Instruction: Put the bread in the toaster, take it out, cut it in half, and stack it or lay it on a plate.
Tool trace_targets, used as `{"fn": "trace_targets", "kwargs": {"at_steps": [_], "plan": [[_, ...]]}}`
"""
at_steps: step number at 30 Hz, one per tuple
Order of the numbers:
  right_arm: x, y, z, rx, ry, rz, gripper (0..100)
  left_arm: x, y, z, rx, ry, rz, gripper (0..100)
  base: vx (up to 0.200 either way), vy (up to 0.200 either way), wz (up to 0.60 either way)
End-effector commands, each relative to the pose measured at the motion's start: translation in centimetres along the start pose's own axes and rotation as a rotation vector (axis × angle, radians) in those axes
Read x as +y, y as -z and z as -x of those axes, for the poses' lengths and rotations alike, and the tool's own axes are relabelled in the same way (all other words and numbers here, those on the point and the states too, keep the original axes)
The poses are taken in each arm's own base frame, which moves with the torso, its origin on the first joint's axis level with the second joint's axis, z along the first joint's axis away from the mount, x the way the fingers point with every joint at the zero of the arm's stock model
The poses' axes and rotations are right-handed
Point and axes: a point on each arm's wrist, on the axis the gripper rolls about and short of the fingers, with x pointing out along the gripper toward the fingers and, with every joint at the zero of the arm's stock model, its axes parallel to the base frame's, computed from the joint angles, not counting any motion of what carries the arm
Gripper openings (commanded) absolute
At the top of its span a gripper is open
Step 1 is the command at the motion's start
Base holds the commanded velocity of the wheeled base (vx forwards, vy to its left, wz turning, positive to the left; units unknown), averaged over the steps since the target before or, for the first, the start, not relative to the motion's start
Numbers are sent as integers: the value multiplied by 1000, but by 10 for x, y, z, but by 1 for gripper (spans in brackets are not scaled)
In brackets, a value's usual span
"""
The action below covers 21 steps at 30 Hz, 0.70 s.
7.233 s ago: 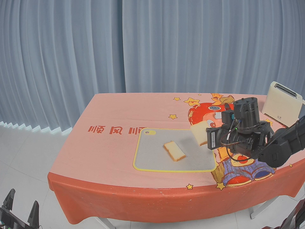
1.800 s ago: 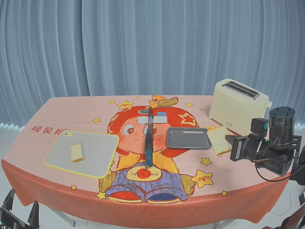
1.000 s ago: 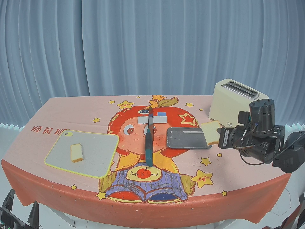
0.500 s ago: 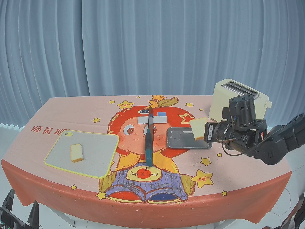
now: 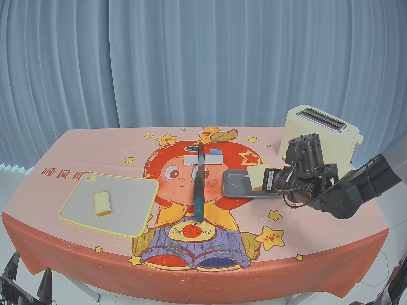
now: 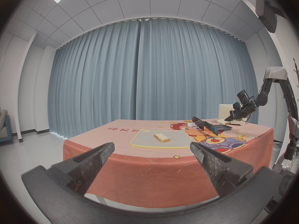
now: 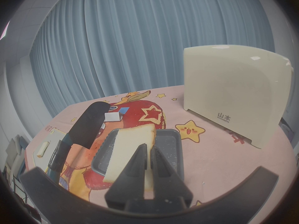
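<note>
The right gripper (image 5: 262,178) with the bread slice (image 5: 255,175) takes the room over the tray (image 5: 235,184). The toaster (image 5: 316,140) stands close behind on the right, the knife (image 5: 198,193) near on the left. Bare tablecloth (image 5: 241,219) lies in front of the tray.

A pink cartoon-printed cloth (image 5: 106,149) covers the table (image 5: 322,234). Blue-grey curtains (image 5: 203,51) hang behind. White floor tiles (image 6: 18,153) lie around.

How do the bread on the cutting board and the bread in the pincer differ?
The board piece lies flat on the cutting board; the held piece is tilted over the tray. Nothing touches the board piece; the right pincer clamps the held piece. Both are crusted bread.
</note>
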Motion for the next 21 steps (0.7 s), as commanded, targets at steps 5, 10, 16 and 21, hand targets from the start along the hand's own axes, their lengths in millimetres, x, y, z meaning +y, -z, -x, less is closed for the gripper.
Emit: {"fn": "trace_targets", "kwargs": {"at_steps": [5,10,16,21], "plan": [[4,7,-20,20,11,-20,0,0,5,-1,7,-1,0,100,0,0,0],[5,6,-21,23,9,-24,0,0,5,-1,7,0,0,100,0,0,0],[5,8,-23,28,13,-23,0,0,5,-1,7,-1,0,100,0,0,0],[5,10,-24,34,14,-22,0,0,5,-1,7,-1,0,100,0,0,0]]}}
